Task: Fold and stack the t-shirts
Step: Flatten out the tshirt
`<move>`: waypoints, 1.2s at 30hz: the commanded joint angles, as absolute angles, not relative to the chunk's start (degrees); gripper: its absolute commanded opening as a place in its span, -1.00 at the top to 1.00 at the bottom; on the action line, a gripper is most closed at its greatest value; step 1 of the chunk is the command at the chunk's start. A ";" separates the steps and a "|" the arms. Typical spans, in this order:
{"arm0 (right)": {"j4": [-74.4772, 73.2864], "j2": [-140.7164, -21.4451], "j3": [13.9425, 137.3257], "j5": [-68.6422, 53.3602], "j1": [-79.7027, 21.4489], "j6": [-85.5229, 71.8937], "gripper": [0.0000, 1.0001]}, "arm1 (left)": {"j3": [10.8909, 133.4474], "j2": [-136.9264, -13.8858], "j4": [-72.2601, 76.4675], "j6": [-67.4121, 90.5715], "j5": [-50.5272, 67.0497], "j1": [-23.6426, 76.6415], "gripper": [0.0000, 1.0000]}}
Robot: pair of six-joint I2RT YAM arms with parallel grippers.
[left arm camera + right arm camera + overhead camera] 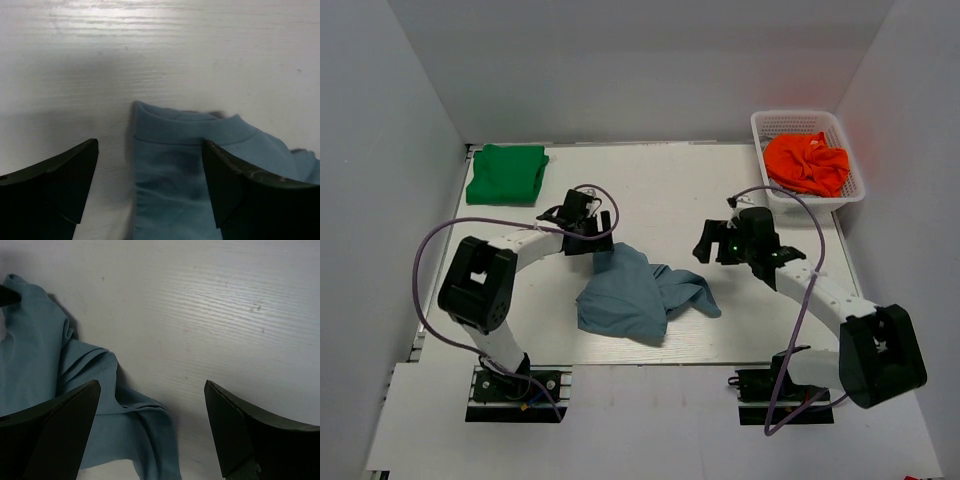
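Note:
The slate-blue t-shirt (pixel 635 293) lies crumpled near the table's front middle. The green t-shirt (pixel 506 173) lies folded at the back left. My left gripper (pixel 592 233) is open, low over the blue shirt's far end; in the left wrist view its collar (pixel 192 131) lies between the open fingers (pixel 150 187). My right gripper (pixel 712 243) is open and empty, right of and beyond the blue shirt; in the right wrist view a bunched sleeve or hem of the blue shirt (pixel 125 425) lies between the gripper's fingers (pixel 152 427), toward the left one.
A white basket (pixel 852 188) at the back right holds orange cloth (pixel 808 163). White walls close the table on three sides. Purple cables loop over both arms.

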State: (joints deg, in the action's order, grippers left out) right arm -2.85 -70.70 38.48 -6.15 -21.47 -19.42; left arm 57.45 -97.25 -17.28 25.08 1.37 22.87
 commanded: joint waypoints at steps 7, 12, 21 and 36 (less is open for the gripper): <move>-4.04 -77.86 42.80 -2.99 -30.13 -16.35 -0.81 | 61.35 -103.26 -21.62 26.19 -6.06 24.60 -0.03; -4.66 -82.07 43.42 1.39 -33.74 -17.14 -0.72 | 59.77 -102.74 -20.05 26.19 -3.96 25.14 0.75; -3.34 -85.79 45.44 10.85 -37.71 -22.49 1.00 | 57.47 -93.09 -17.75 26.19 -5.88 25.14 1.00; 1.04 -52.39 49.13 47.89 -37.18 -19.97 1.00 | 63.89 -57.76 -14.76 24.26 -22.12 25.14 1.00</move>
State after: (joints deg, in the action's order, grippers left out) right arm -2.72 -56.64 46.22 35.29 -37.60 -23.57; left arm 60.20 -63.22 -15.62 24.93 -13.39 25.36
